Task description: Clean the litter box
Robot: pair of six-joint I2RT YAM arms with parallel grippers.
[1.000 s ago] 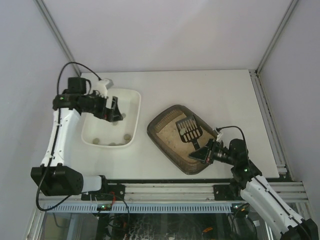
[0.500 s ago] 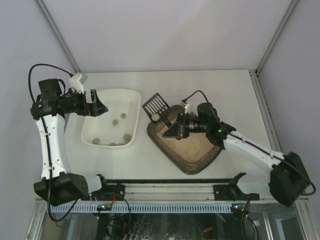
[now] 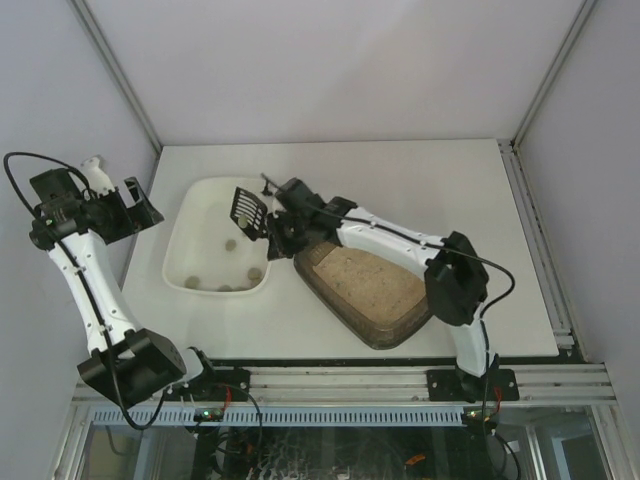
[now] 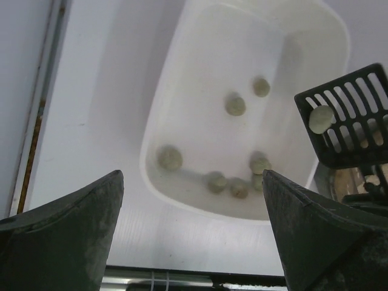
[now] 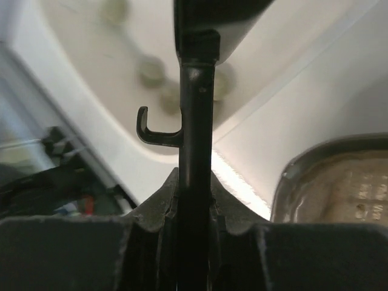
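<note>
While the right gripper (image 5: 194, 200) has its jaws clamped on the handle of the black slotted scoop (image 3: 247, 208), one pale clump (image 4: 321, 119) rides in it above the white tray (image 3: 215, 291). It is best tipped out over the tray's middle, clear of the rim. The left gripper (image 3: 138, 208) hangs wide open and empty, and the litter box (image 3: 415, 322) sits on the tabletop just right of the tray.

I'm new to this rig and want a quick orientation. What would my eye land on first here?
The right gripper, shut on a black slotted scoop, holds it over the right side of the white tray, with one pale clump on its slots. Several similar clumps lie in the tray, and the sand-filled litter box sits just to its right. The left gripper hangs open, left of the tray.
</note>
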